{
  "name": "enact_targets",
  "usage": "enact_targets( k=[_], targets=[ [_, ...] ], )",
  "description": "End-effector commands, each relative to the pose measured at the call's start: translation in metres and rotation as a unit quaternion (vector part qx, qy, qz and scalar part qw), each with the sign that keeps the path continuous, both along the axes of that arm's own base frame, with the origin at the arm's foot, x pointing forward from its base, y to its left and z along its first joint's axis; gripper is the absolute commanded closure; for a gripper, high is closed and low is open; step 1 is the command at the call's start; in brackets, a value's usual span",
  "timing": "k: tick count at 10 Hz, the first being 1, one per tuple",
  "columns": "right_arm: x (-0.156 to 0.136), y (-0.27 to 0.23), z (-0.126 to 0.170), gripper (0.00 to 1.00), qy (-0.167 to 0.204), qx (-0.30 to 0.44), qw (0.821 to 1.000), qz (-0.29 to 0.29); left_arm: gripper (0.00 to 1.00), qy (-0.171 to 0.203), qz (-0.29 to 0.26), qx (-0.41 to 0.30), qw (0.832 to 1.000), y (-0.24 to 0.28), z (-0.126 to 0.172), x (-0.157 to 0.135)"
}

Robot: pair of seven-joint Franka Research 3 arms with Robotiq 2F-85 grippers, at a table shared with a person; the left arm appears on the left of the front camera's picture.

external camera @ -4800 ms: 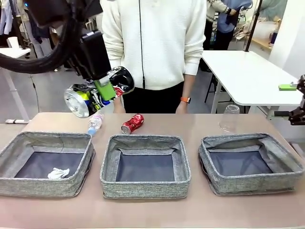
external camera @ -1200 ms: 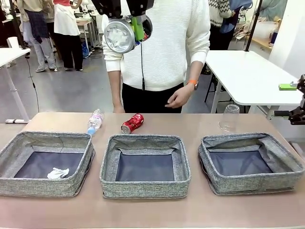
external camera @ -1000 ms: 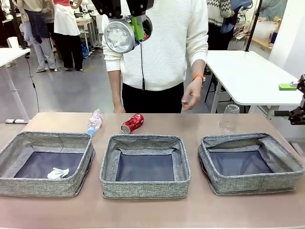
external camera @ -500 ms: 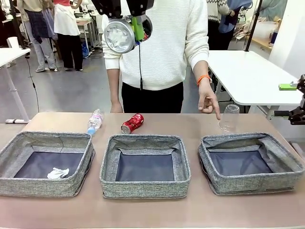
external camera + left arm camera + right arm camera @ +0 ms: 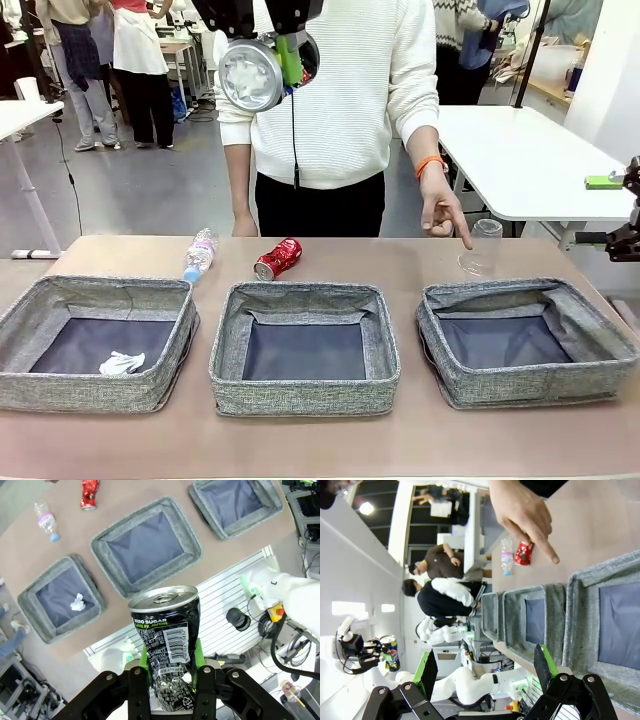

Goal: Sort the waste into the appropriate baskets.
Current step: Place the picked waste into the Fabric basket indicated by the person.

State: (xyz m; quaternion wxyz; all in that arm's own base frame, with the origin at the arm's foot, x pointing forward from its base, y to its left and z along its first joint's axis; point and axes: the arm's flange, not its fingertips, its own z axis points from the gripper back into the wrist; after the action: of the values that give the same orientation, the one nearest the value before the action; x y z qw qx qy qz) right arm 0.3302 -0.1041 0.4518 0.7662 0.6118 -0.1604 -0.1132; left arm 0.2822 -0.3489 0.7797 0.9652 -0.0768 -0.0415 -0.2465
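Dark printed can is clamped in the left pincer, which holds it high in front of the person's chest, well above the bench and all three baskets. The right pincer stands wide and empty off the bench's right end.

The fresh change is the person's hand. A second ago it hung loose at waist height. Now it has reached out, with the index finger pointing down beside the clear plastic cup, just behind the right basket. I read this as a cue that the can belongs in that basket, though the cup may be what is meant.

Nearly five seconds back the can was lower and further left, over the bottle. The bottle, the crushed red can and the paper ball in the left basket have not moved.
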Motion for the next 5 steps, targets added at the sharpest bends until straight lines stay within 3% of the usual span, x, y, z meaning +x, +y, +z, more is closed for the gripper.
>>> enact_targets(
  k=[1,3,5],
  targets=[
    [0.000,-0.024,-0.009,0.00,0.023,-0.002,1.000,0.001,0.65,-0.001,-0.029,-0.020,0.999,0.000,-0.028,0.004],
    [-0.022,-0.106,-0.013,0.00,0.042,0.023,0.998,-0.028,0.65,0.000,-0.099,-0.094,0.991,-0.020,-0.090,0.005],
    [-0.064,-0.176,-0.013,0.00,0.006,0.063,0.992,-0.111,0.65,0.024,-0.175,-0.130,0.976,-0.081,-0.146,0.014]
  ],
)
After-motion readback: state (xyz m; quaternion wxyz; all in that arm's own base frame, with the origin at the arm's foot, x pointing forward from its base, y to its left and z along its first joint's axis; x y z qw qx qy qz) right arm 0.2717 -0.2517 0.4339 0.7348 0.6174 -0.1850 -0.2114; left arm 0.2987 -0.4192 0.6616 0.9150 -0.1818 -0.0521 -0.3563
